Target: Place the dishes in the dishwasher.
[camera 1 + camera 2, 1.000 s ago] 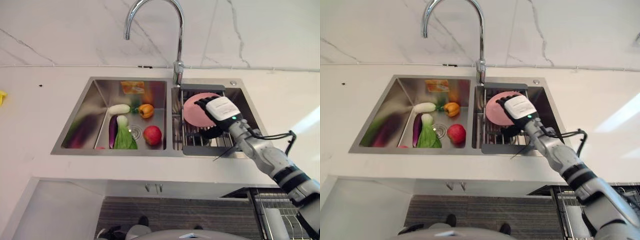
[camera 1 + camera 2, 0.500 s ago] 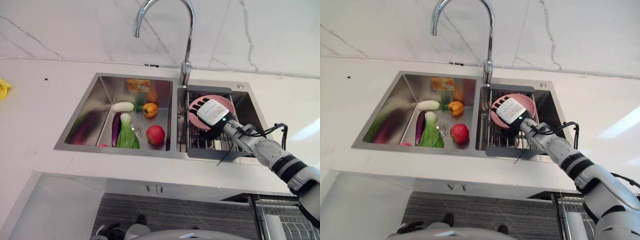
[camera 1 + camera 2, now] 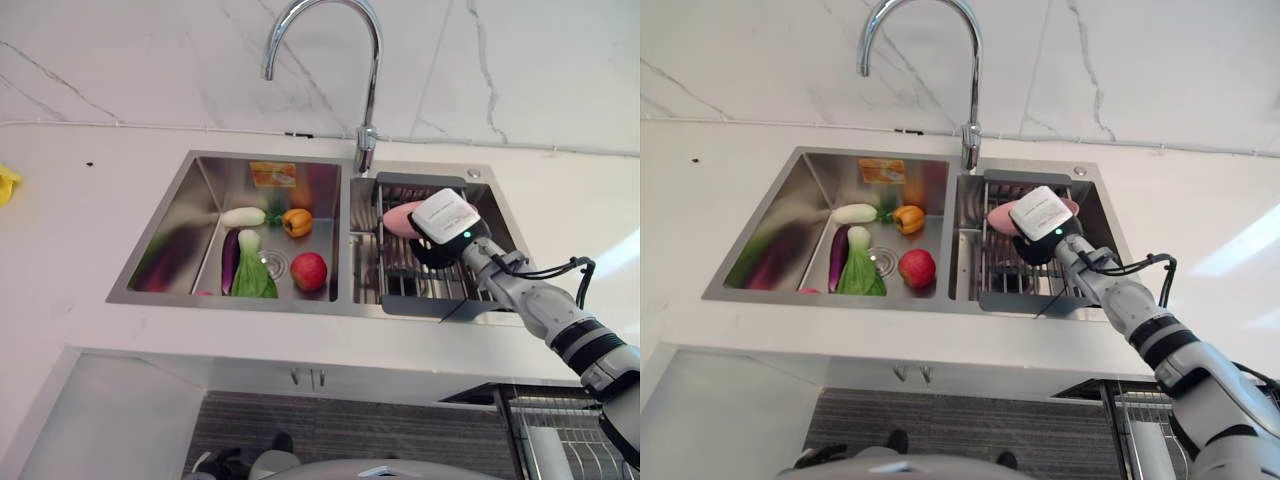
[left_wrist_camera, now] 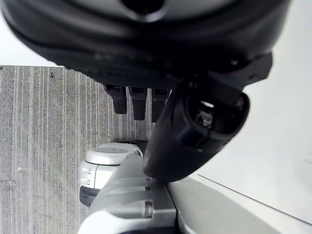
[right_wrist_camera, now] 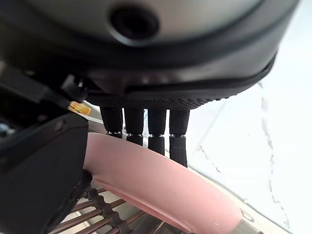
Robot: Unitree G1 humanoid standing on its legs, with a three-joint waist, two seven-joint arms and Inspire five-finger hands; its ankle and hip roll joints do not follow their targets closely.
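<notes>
A pink plate [image 3: 398,219] is held at the dish rack [image 3: 400,277] in the sink's right basin. It is tilted so that mostly its rim shows past the hand. My right hand [image 3: 444,223] is shut on it. In the right wrist view the fingers [image 5: 146,130] curl over the plate's rim [image 5: 161,183] and the thumb presses from the other side. My left hand [image 4: 195,126] shows in the left wrist view, hanging over the floor with relaxed fingers and holding nothing.
The left basin [image 3: 170,235] holds an apple [image 3: 309,270], an eggplant [image 3: 227,262], a leafy green [image 3: 251,277], an orange pepper [image 3: 294,221] and a white radish [image 3: 241,216]. A tall faucet [image 3: 368,90] stands behind the divider. A wire dishwasher rack [image 3: 560,430] shows at lower right.
My right hand has gripped the pink plate at the rack and turned it from face-on to nearly edge-on. The camera has shifted a little.
</notes>
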